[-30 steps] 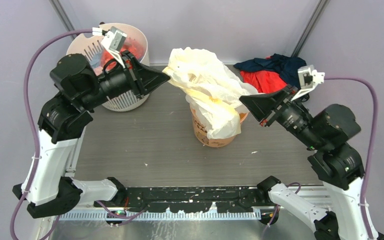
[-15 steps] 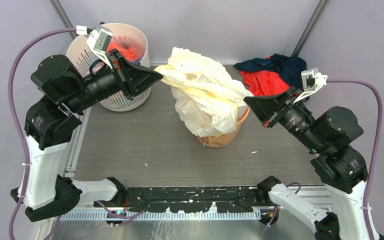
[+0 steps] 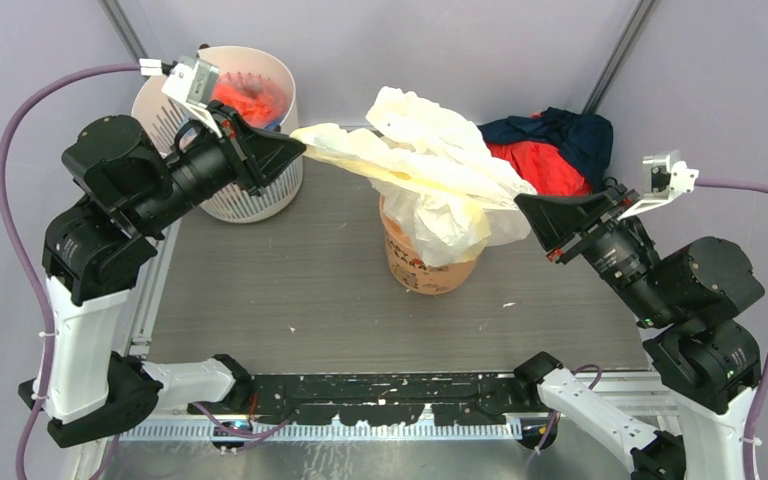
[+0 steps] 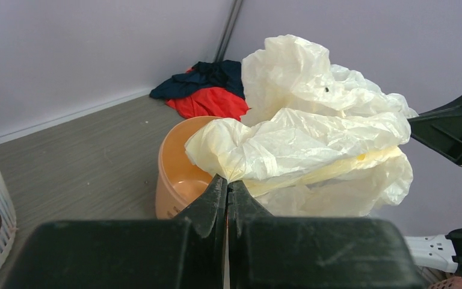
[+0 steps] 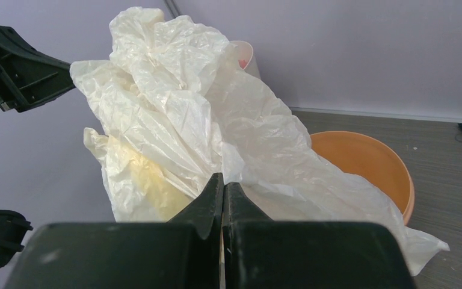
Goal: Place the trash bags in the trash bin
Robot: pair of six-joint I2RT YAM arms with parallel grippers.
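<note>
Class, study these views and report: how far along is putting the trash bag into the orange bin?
Done: the left gripper and right gripper are shut on the trash bag, held above the orange bin. In hand: the bag is stretched between them, some film drooping over the rim. Left: lowering it fully inside and letting go.

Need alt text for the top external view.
Two robot arms stretch a pale-yellow trash bag between their shut jaws over an orange bucket at centre. A white basket sits back left, a red and navy cloth heap back right.
</note>
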